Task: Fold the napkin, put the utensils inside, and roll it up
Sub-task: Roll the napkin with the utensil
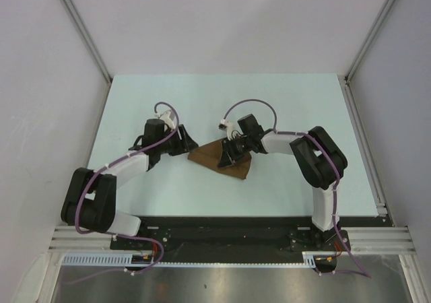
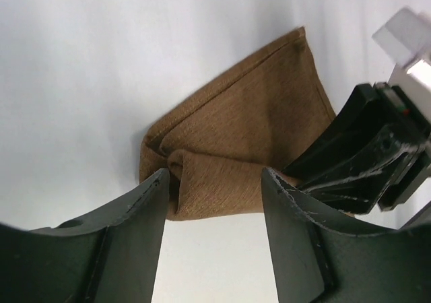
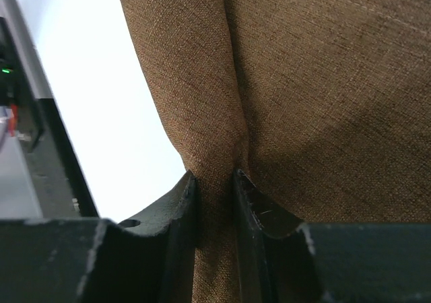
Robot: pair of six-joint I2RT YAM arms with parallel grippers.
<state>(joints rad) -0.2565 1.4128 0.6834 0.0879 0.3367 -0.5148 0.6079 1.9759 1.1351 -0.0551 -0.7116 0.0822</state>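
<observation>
Our right fingers [image 3: 176, 212] are clamped on a raised fold of the napkin [image 1: 205, 157], which lies folded mid-worktop [image 1: 283, 101]. Our left fingers [image 2: 131, 215] stand apart at its left end, holding nothing

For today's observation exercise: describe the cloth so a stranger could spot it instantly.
On the pale blue table, look near its middle. The napkin lies there, pinched by the right hand. It is the only brown, soft thing.
</observation>
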